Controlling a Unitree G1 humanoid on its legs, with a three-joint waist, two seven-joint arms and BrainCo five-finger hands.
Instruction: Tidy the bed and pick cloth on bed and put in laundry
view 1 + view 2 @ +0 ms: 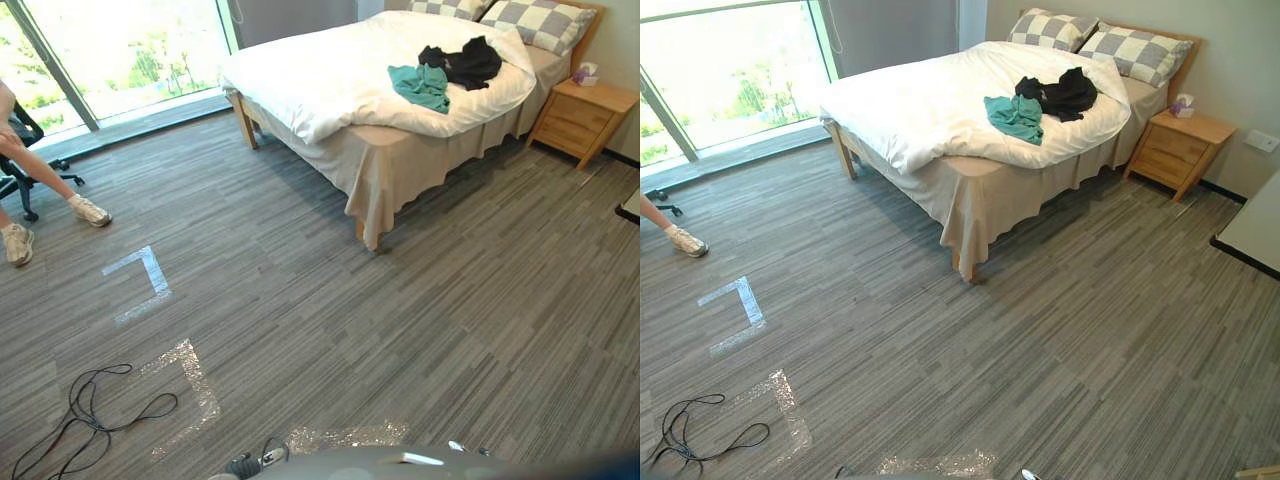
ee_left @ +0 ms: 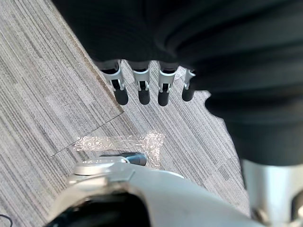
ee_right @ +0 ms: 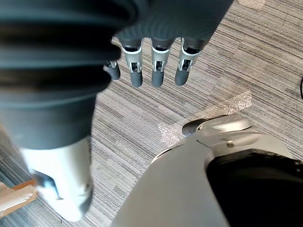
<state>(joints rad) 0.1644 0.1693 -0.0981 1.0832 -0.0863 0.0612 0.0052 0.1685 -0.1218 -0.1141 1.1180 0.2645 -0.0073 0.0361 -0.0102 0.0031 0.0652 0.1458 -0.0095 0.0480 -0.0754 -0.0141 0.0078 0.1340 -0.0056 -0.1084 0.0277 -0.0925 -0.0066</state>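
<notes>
Cloth to be picked up lies on the bed, well away from both hands. Closest in, the left hand [image 2: 142, 85] hangs above the grey carpet [image 1: 420, 330] with its fingers straight and loosely spread, holding nothing. The right hand [image 3: 158, 66] hangs the same way, fingers straight and empty. Under them a corner of shiny clear tape [image 1: 190, 385] is stuck to the carpet, and a corner of white tape [image 1: 145, 275] lies a little closer to the bed.

Off the foot of the bed [image 1: 400, 175], well apart from it, a person's legs in white trainers [image 1: 88, 210] rest beside a black office chair [image 1: 22, 150]. Behind them is a large window [image 1: 120, 50].

On the bed a white duvet [image 1: 320, 85] lies rumpled, with the beige bed skirt showing below it. The teal cloth [image 1: 422, 86] sits on the duvet near the bed's long edge. The black cloth [image 1: 462, 62] touches it on the pillow side. Two checked pillows [image 1: 545, 22] lean at the head. Just beside the head stands a wooden nightstand [image 1: 585, 118] with a tissue box [image 1: 586, 73] on top.
</notes>
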